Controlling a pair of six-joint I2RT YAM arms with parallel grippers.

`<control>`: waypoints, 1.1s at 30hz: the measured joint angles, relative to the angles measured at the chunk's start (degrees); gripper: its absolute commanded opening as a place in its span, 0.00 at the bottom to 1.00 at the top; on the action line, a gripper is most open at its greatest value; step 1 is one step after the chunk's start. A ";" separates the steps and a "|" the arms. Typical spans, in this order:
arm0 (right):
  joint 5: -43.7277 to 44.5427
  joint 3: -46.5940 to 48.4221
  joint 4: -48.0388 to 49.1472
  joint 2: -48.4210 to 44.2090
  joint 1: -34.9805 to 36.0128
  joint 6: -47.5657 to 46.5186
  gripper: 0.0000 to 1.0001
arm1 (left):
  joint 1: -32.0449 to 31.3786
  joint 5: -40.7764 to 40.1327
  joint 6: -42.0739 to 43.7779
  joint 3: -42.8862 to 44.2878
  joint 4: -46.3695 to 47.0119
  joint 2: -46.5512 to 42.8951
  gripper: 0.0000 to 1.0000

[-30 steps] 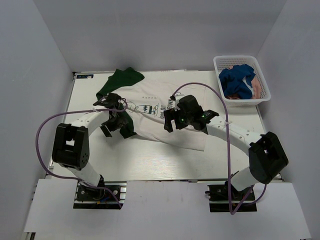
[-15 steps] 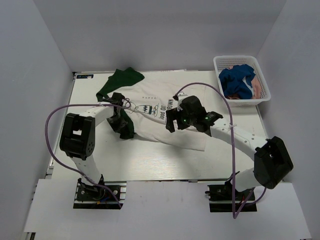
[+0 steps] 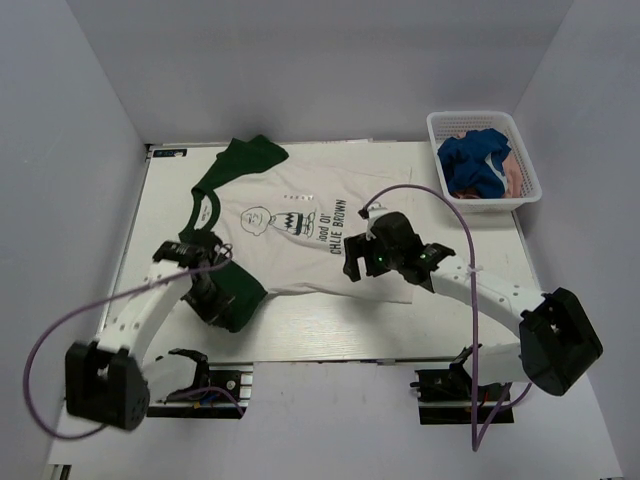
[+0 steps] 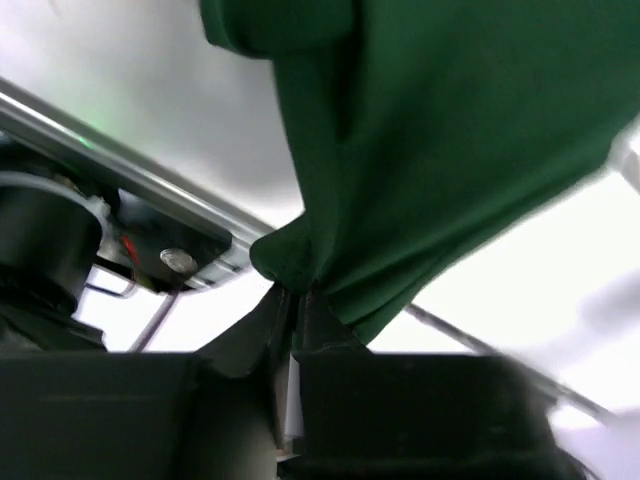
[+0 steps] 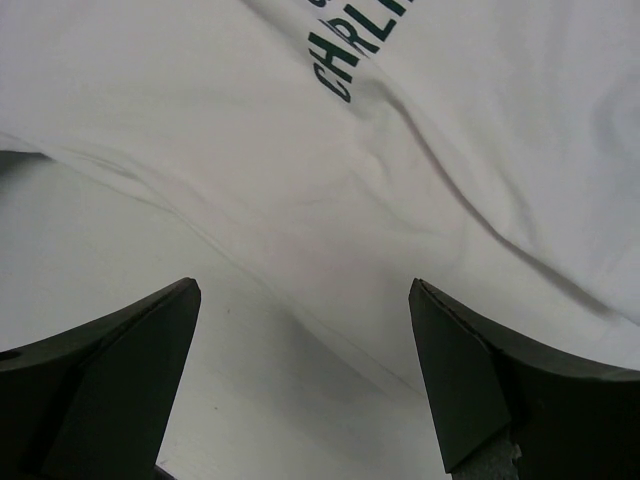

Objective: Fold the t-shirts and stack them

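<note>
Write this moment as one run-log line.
left fingers: shut on green sleeve | right fingers: open over cream shirt hem | basket: blue shirt, pink shirt

"CHARLIE BROWN" (dark capitals) on the cream t-shirt (image 3: 300, 262)

A robot lab cell: plain white walls (image 3: 330, 70) enclose a table (image 3: 300, 322) (arms (image 3: 482, 290) bolted on).

Pinched left hand (image 4: 292, 302), wide-spread right hand (image 5: 303, 290)
</note>
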 measured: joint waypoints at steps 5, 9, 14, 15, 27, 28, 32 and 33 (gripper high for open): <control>0.31 -2.71 1.29 -2.67 0.00 0.81 0.91 | 0.00 5.97 -2.73 -1.95 -2.45 -13.90 0.96; 0.72 -3.17 1.64 -4.42 0.00 0.94 0.91 | -0.04 6.03 -4.26 0.83 -3.67 -14.21 1.00; 3.37 -3.15 1.25 -4.94 0.00 1.51 0.91 | -0.07 1.62 -3.82 7.91 -3.30 -7.65 1.00; 4.15 -3.15 0.92 -4.92 0.00 1.97 0.91 | -0.09 0.48 -3.56 9.07 -3.08 -6.45 1.00; 8.13 6.08 -1.33 10.73 -4.09 3.65 0.91 | 0.39 -5.14 7.91 32.50 13.62 29.68 1.00; 8.13 7.26 -1.31 13.07 -4.68 3.65 0.91 | 0.52 -5.31 8.87 34.93 14.60 33.46 1.00; 8.22 11.17 -0.52 21.75 -7.61 3.52 0.91 | 0.92 -6.75 12.07 44.68 16.41 48.28 1.00; 8.00 12.15 -0.66 23.34 -8.59 3.39 0.91 | 0.92 -6.86 12.79 46.01 16.68 50.62 1.00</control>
